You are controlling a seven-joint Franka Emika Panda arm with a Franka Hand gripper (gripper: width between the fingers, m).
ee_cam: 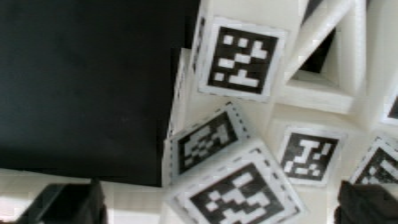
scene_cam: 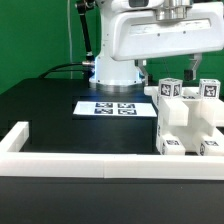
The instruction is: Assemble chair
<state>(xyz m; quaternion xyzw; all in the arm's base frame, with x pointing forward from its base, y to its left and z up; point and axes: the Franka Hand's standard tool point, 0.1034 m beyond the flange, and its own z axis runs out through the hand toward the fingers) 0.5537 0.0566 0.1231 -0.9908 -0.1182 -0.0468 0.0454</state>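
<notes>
The chair's white block pieces (scene_cam: 188, 122) stand bunched at the exterior view's right, each carrying black-and-white tags. My gripper (scene_cam: 186, 78) hangs straight down over the top of this cluster. In the wrist view the gripper (ee_cam: 222, 207) is open, and its dark fingertips (ee_cam: 63, 205) stand wide apart. A tagged white piece (ee_cam: 240, 192) lies tilted between them, with a gap to the finger I can see best. More tagged pieces (ee_cam: 244, 58) fill the view beyond it. I cannot tell whether any pieces are joined.
The marker board (scene_cam: 113, 107) lies flat on the black table, left of the pieces in the exterior view. A long white border rail (scene_cam: 70, 141) runs along the table's front edge and turns back at the left corner (scene_cam: 14, 135). The arm's base (scene_cam: 116, 70) stands behind the board.
</notes>
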